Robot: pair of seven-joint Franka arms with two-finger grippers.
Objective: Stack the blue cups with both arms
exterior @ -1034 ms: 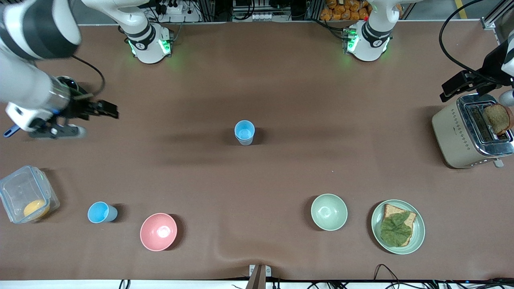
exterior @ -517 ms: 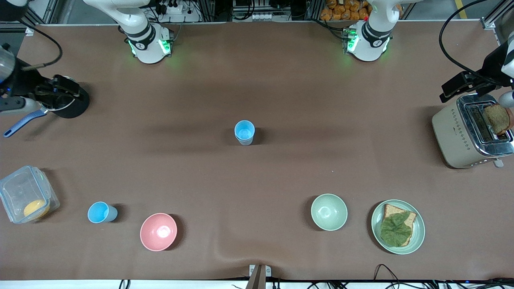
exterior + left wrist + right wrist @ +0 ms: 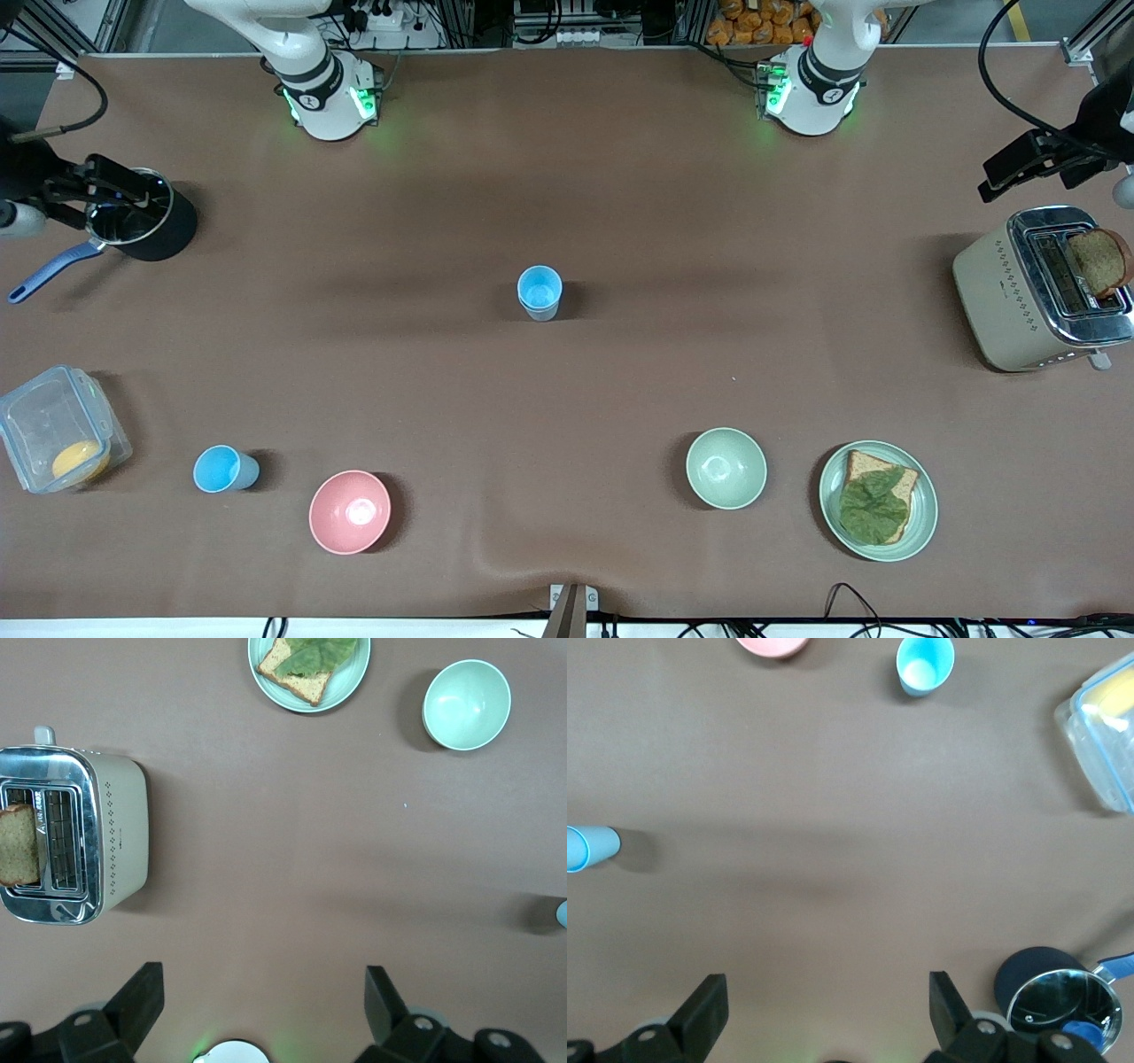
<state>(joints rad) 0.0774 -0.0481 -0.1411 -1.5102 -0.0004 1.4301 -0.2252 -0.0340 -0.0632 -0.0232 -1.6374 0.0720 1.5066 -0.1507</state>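
Note:
One blue cup [image 3: 539, 292] stands upright at the table's middle, with a second rim line just under its lip. Another blue cup [image 3: 226, 469] stands nearer the front camera toward the right arm's end, beside the pink bowl [image 3: 349, 511]. Both show in the right wrist view, the middle cup [image 3: 589, 847] and the other cup [image 3: 925, 663]. My right gripper [image 3: 113, 188] is open and empty over the black saucepan [image 3: 146, 226]; it also shows in its own wrist view [image 3: 824, 1010]. My left gripper [image 3: 1019, 165] is open and empty, over the table beside the toaster [image 3: 1032, 288]; it also shows in its own wrist view [image 3: 261, 1005].
A clear lidded box [image 3: 58, 428] with something orange stands toward the right arm's end. A pale green bowl [image 3: 726, 467] and a plate [image 3: 924, 523] with bread and a leaf lie toward the left arm's end. The toaster holds a bread slice [image 3: 1099, 261].
My right arm has drawn back toward its end of the table and now hangs over the saucepan. My left gripper has moved slightly away from the toaster. The cups have not moved.

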